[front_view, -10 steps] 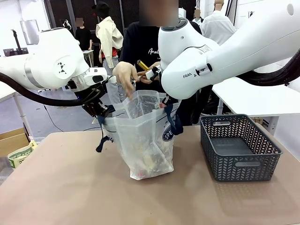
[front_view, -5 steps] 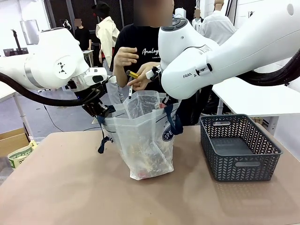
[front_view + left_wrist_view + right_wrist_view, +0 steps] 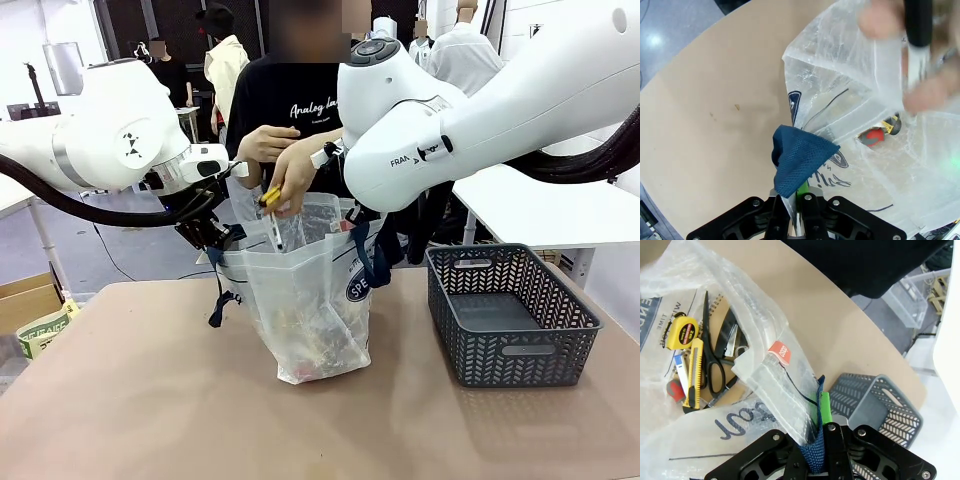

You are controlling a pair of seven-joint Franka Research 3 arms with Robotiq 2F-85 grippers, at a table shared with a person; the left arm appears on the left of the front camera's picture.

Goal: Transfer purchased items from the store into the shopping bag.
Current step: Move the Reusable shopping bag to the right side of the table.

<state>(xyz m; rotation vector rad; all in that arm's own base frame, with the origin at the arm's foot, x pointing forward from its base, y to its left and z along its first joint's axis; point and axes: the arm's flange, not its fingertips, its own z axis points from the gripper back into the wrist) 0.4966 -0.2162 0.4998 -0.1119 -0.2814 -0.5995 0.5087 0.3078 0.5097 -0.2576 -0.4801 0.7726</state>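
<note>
Bag (image 3: 305,300) stands just left of basket (image 3: 560,350): thin film, soft, slippery, light. Take it by straps (image 3: 801,167) only. L gripper (image 3: 796,200) & R gripper (image 3: 820,437) each clamped tight on one. Hand (image 3: 290,180) lowers item (image 3: 271,197) at bag mouth.

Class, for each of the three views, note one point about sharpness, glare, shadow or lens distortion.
Front view: evenly lit and sharp, the basket casting only a soft shadow. Left wrist view: the person's hand at the shopping bag is smeared by motion; glare spots the floor. Right wrist view: crisp on the tape measure; the table edge looks bowed.
</note>
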